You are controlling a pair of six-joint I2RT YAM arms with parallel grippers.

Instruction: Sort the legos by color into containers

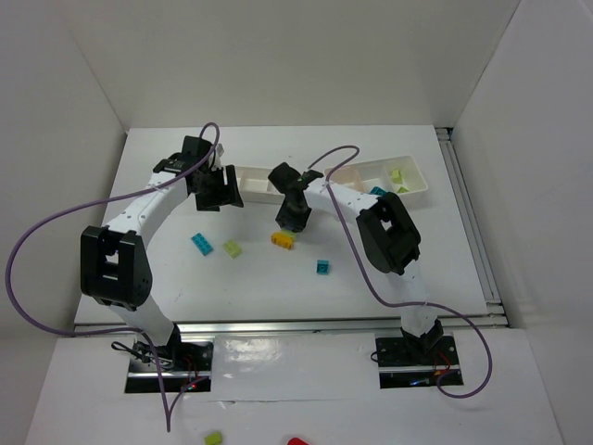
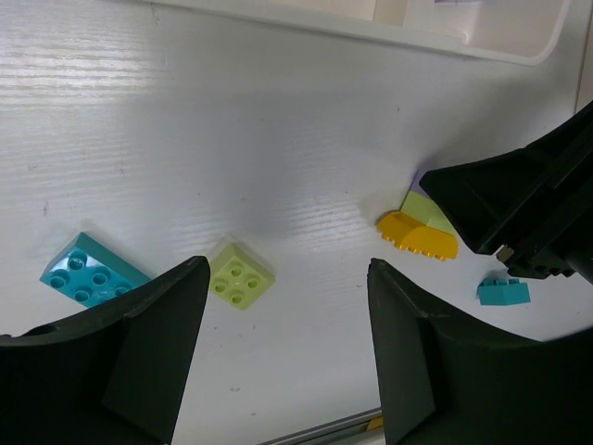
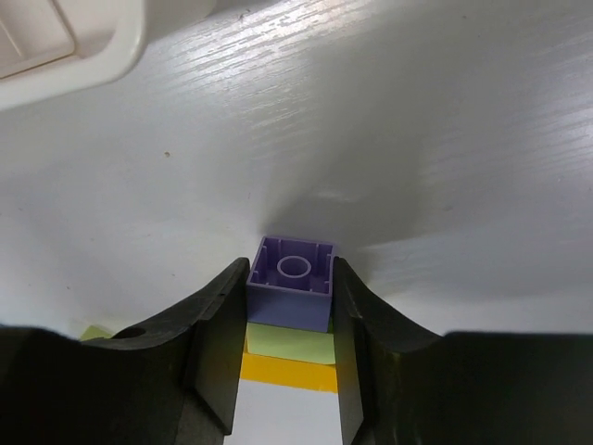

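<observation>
Right claw [image 1: 292, 221] is clamped on the purple brick [image 3: 295, 276] mid-table, a bit nearer to me than the white trays [image 1: 255, 171] along the far edge. The pads sit flat on its two opposite side walls, which is where I'd want them. These bricks look like hard, light, glossy plastic, so no give and not much friction, and a corner pinch would probably squirt it out.

Catch: a lime brick [image 3: 289, 343] and an orange brick [image 3: 287, 373] are lined up tight against the purple one, and I can't tell if they're clicked together. If they are, I reckon the whole stack comes up with it and levers on the grip.

Left claw [image 2: 287, 273] is wide open with nothing in it, hanging over the table [image 2: 278, 111] near a loose green brick [image 2: 240, 274] and a cyan brick [image 2: 91, 271].
</observation>
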